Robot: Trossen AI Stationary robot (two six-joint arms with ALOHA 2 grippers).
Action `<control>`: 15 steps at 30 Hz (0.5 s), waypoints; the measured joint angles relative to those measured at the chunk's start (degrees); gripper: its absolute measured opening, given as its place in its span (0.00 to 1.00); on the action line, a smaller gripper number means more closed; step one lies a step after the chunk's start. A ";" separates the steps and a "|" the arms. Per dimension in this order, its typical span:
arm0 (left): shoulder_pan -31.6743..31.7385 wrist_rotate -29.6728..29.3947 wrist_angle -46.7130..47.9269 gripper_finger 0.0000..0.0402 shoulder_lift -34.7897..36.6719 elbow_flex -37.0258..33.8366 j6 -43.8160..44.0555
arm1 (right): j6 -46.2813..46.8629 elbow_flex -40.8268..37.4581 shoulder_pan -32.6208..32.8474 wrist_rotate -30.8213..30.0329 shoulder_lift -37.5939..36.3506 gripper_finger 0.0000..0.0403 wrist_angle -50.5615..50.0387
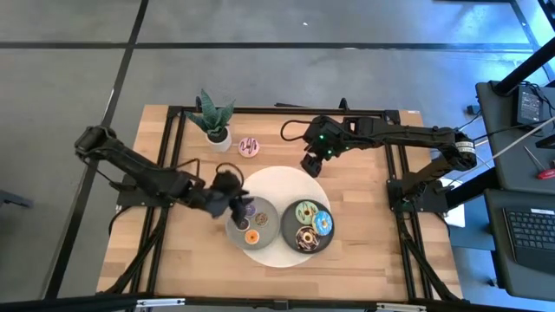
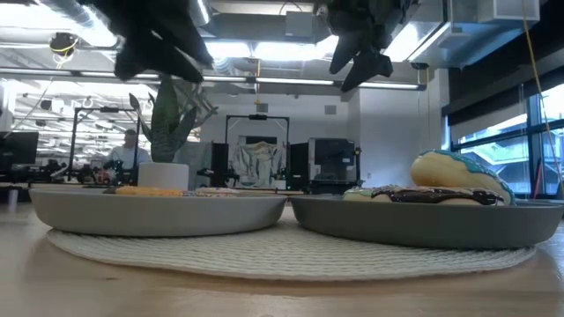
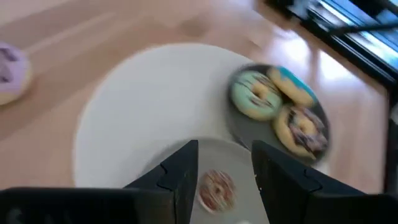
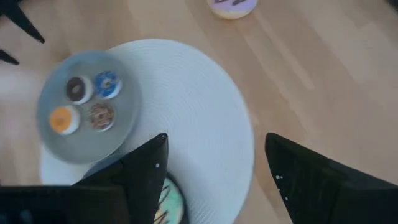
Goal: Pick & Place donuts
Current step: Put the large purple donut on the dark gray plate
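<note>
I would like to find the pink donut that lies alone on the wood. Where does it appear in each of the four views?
High view: pink donut right of the potted plant, beyond the white round mat.
Low view: not visible.
Left wrist view: cut off at the picture's left edge.
Right wrist view: at the top edge.
Shared landmark: the white round mat.

Two dark, near-black jointed arms, built of slim tube-like links with thicker rounded housings at the joints. Black cables looping loose beside each, one curling off behind the right arm's wrist block. A small green light glowing on that block. Right gripper [image 4: 214,168] ending in two broad, flat, matte black fingers with angular edges and a small pale dot on each, perhaps a screw. Left gripper [image 3: 224,171] with similar blunt black fingers, blurred here.
</note>
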State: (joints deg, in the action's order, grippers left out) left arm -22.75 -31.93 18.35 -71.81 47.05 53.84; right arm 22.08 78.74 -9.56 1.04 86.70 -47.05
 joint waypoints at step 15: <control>20.22 -10.98 1.18 0.36 -0.48 -0.02 -0.21 | 3.22 0.00 -0.02 -5.99 0.02 0.67 -0.02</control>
State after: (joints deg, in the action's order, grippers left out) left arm -2.53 -42.90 19.53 -72.29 47.03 53.63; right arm 25.30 78.74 -9.58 -4.95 86.72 -47.07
